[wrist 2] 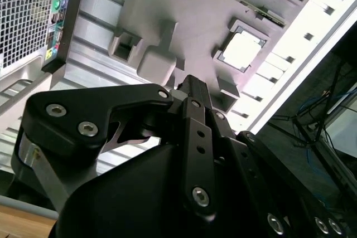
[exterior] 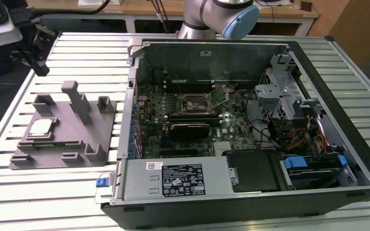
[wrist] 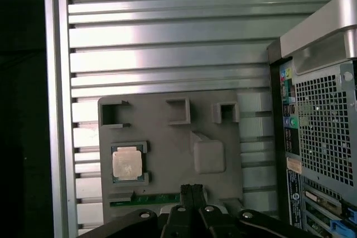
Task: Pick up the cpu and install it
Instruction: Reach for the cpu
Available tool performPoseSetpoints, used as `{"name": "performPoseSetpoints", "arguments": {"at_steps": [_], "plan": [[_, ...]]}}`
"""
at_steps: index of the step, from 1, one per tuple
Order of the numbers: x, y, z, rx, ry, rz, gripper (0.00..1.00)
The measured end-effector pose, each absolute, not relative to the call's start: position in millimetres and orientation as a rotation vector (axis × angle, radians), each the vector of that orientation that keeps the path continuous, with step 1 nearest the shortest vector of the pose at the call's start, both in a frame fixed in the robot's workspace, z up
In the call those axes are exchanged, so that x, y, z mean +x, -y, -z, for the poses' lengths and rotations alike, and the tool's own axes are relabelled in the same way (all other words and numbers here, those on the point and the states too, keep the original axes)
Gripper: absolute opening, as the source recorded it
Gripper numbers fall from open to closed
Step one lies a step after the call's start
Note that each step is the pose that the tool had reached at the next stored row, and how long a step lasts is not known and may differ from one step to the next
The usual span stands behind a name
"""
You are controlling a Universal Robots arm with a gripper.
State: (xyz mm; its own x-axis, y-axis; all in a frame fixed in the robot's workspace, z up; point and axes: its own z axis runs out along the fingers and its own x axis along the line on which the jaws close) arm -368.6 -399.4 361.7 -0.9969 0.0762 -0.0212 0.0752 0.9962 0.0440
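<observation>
A silver ribbed aluminium slat table (exterior: 56,192) forms the work surface, and its slats shine with bright reflections. Behind it in the exterior view stands a light wooden desk on white legs (exterior: 140,6). A brown wooden panel (exterior: 358,29) rises at the exterior view's right. Past the table's edge in the first wrist view lies a dark area (wrist: 22,110), possibly the floor.

In the exterior view the arm (exterior: 211,17) is running out past the upper edge, and the socket (exterior: 194,102) is showing too small to judge its lever. In the first wrist view the gripper (wrist: 190,189) is covering one edge of the grey holder (wrist: 162,160).
</observation>
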Motion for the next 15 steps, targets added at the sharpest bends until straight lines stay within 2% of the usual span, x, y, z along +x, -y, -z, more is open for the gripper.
{"name": "performPoseSetpoints", "arguments": {"at_steps": [15], "plan": [[-390.9, 399.5, -357.5, 0.118, -3.119, -0.067, 0.11]]}}
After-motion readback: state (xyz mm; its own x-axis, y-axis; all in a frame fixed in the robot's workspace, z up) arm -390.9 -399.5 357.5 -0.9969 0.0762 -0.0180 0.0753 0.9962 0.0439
